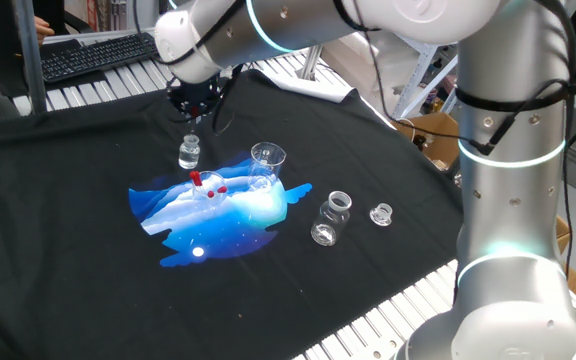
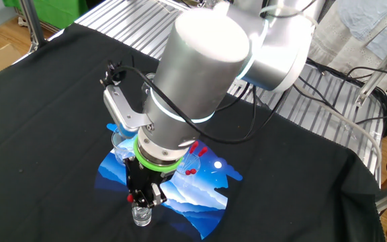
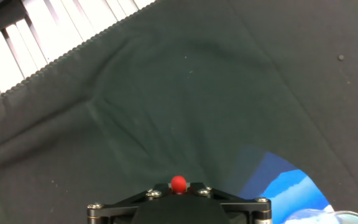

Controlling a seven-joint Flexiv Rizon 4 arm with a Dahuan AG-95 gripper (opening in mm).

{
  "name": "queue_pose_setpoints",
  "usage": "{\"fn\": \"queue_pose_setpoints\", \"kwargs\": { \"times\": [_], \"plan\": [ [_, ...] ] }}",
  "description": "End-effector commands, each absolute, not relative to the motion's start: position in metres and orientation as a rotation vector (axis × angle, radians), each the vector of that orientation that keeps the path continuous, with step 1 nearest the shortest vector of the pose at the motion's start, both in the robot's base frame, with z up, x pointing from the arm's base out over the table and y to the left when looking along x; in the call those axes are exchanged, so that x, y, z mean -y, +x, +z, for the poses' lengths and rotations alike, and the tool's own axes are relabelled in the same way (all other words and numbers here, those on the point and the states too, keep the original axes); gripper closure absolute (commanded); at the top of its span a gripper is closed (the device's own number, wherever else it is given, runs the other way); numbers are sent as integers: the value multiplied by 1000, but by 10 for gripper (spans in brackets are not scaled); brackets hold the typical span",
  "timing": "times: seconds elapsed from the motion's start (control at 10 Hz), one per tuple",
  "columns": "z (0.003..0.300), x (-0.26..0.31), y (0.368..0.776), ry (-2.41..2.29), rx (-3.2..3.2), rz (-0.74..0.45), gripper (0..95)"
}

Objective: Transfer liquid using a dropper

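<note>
My gripper point(image 1: 190, 117) is shut on the dropper. In the hand view only the dropper's red bulb point(image 3: 178, 182) shows, pinched between the jaws of the gripper point(image 3: 178, 189). The gripper hangs straight above a small clear glass vial point(image 1: 189, 154) at the far edge of the blue printed mat point(image 1: 223, 215). The dropper's clear tube point(image 1: 190, 136) points down toward the vial's mouth. In the other fixed view the gripper point(image 2: 145, 195) stands right over the same vial point(image 2: 141, 215). Whether the tip is inside the vial, I cannot tell.
A clear glass beaker point(image 1: 267, 160) stands on the mat to the right of the vial, with small red pieces point(image 1: 197, 180) beside it. A glass flask point(image 1: 331, 216) and a small glass stopper point(image 1: 381, 214) stand further right on the black cloth. A keyboard point(image 1: 93, 55) lies behind.
</note>
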State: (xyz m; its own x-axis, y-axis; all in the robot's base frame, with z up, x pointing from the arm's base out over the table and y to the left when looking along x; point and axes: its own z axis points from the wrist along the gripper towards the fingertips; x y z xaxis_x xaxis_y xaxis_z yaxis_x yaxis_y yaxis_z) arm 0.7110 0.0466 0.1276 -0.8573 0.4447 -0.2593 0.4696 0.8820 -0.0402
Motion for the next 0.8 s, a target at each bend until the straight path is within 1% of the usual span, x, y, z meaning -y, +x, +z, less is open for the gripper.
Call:
{"fn": "queue_pose_setpoints", "kwargs": {
  "times": [0.1, 0.8],
  "plan": [
    [135, -44, 711, 697, -2809, -146, 950],
    [173, -33, 706, 710, -2801, -134, 950]
  ]
}}
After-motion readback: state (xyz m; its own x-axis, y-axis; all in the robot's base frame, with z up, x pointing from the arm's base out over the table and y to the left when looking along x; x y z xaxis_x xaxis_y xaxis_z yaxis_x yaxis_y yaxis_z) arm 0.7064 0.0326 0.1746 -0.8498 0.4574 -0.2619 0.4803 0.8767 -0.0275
